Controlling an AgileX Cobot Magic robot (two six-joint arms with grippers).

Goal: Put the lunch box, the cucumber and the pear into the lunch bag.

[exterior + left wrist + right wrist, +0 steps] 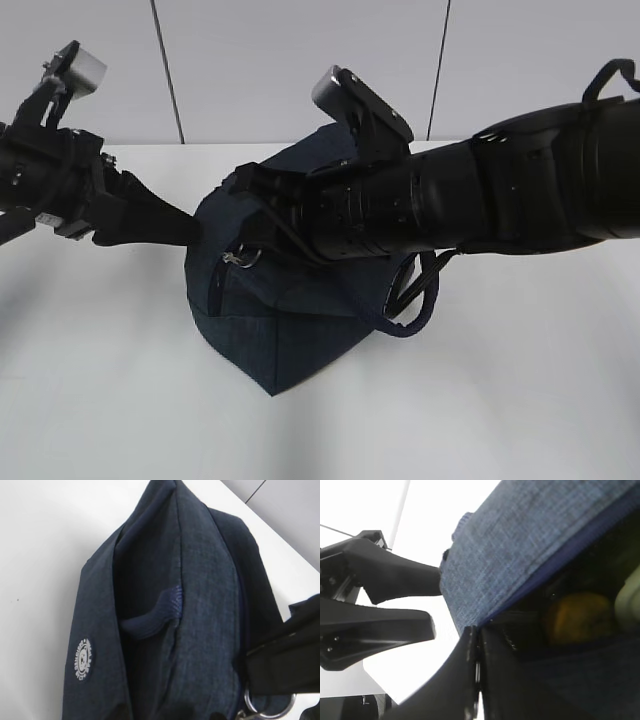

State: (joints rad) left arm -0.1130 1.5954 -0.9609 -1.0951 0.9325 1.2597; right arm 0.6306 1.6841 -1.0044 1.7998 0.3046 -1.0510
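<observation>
bag: lunch bag (270, 320) mid-counter (520, 400), mouth part open, ring pull (245, 258) on its left face
pear: yellowish lump inside the opening, looks like the pear (580, 617)
lunch box: pale edge beside it, likely lunch box (630, 597)
cucumber: not visible, can't confirm packed
left claw (185, 228): partly open at the bag's left edge fabric
right claw (475, 655): clenched at the opening's rim; whether it pinches fabric can't tell
progress: judged late stage, loading mostly done
obstruction: right arm (480, 190) covers the bag top
</observation>
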